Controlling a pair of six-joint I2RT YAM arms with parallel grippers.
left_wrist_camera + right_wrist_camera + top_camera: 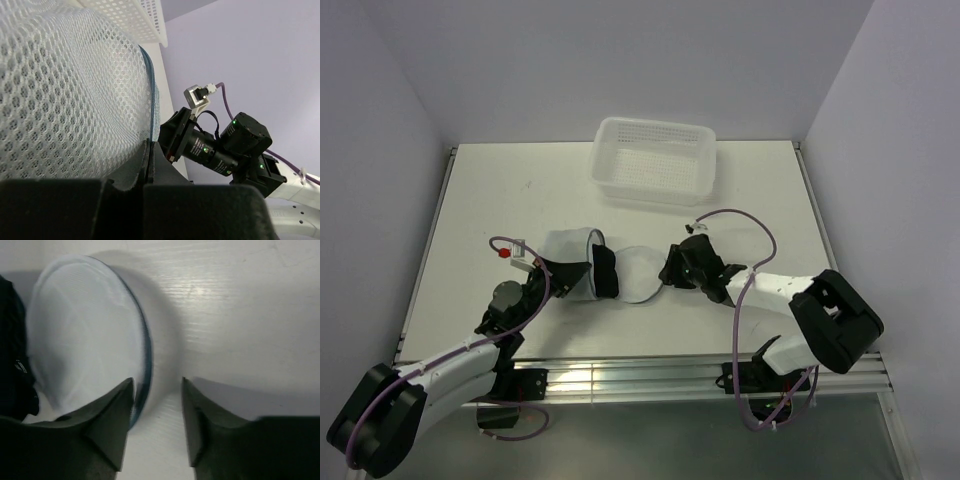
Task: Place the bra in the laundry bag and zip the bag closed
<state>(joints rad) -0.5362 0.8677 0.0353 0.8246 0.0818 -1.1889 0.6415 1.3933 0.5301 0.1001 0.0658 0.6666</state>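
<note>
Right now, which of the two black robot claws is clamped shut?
The left gripper, pinching the rim of the round white mesh laundry bag; the right gripper stands open at its other half.

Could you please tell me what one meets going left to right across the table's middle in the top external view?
Left end effector → laundry bag's raised half → bra → laundry bag's flat half → right end effector.
</note>
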